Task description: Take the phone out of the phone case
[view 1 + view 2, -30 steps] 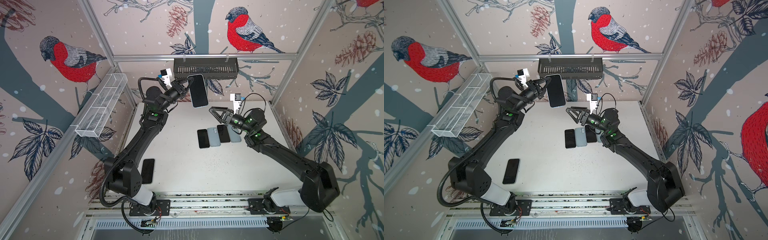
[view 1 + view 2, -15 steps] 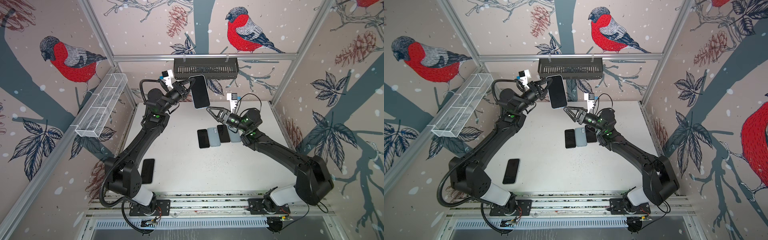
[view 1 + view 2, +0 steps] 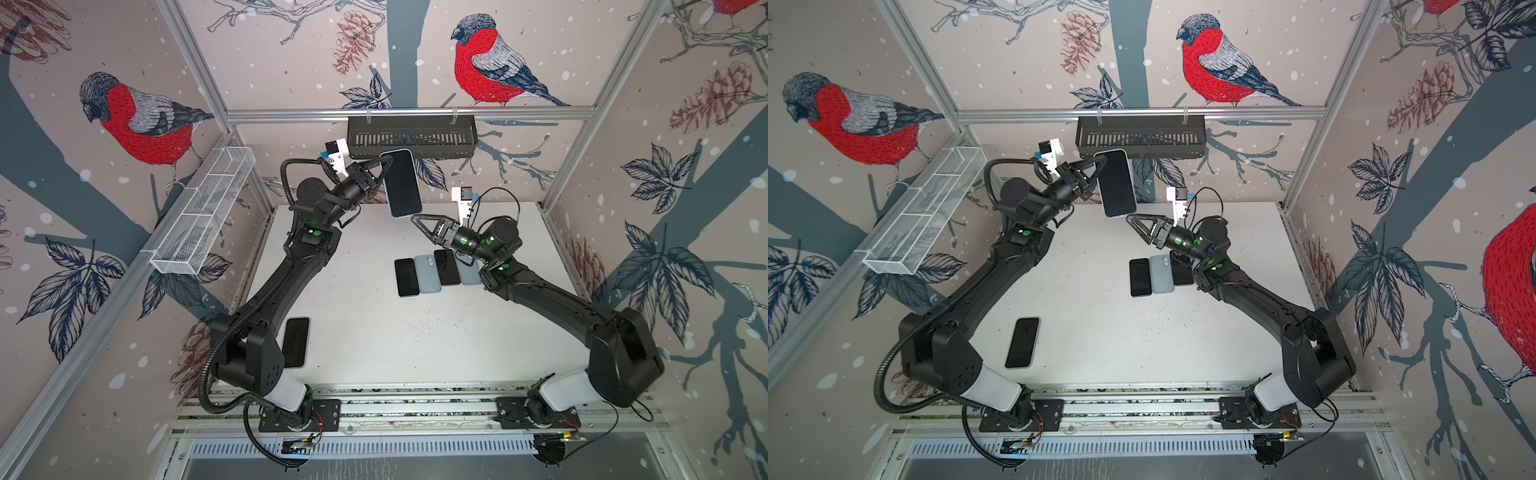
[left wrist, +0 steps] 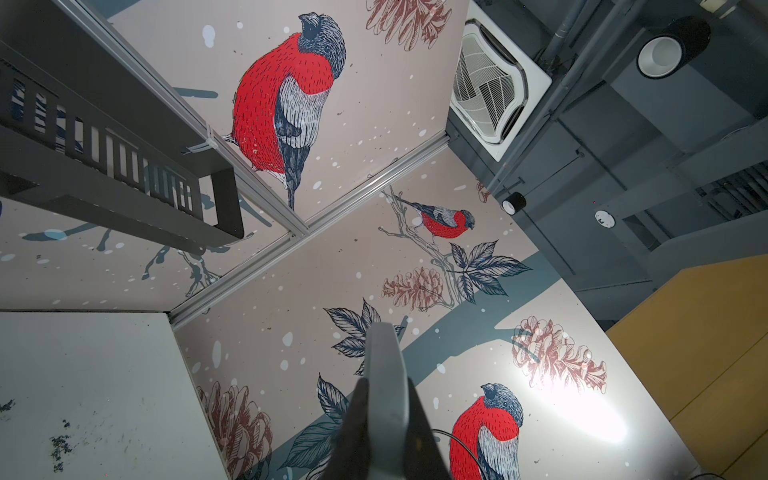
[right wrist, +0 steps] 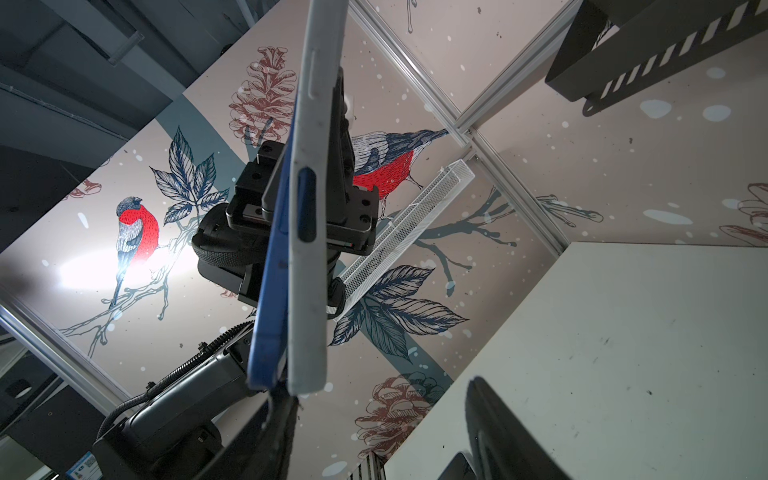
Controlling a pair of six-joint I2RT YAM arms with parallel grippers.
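Judging by how things lie, the task is under way but not finished: the phone has been lifted clear of the table (image 3: 374, 332), yet it sits inside its case, and the pulling apart is left to do.

On the left wall hangs a white wire tray (image 3: 203, 208), and a lone phone (image 3: 296, 343) lies dark side up on the near left of the table beside the left arm's base. Farther in, the left gripper (image 3: 381, 178) is raised at the far side, its fingers (image 4: 357, 424) pressed together on the edge of the phone case (image 3: 401, 183). That keeps the case in the air, long axis roughly upright, dark screen facing up toward the top views, just below the black basket (image 3: 411, 137) on the far wall.

The case has a pale, whitish rim. In the right wrist view its side (image 5: 309, 249) shows button bumps and a slot with blue behind it. A blue slab (image 5: 270, 291) stands a little off it at the lower end. It may be the phone starting to lift out, though edge-on I cannot be sure.

To the right, the right gripper (image 3: 420, 226) points at the case's lower end with its fingers (image 5: 484, 419) spread and nothing between them. Below it a row of phones and cases (image 3: 428, 274) lies on the table.
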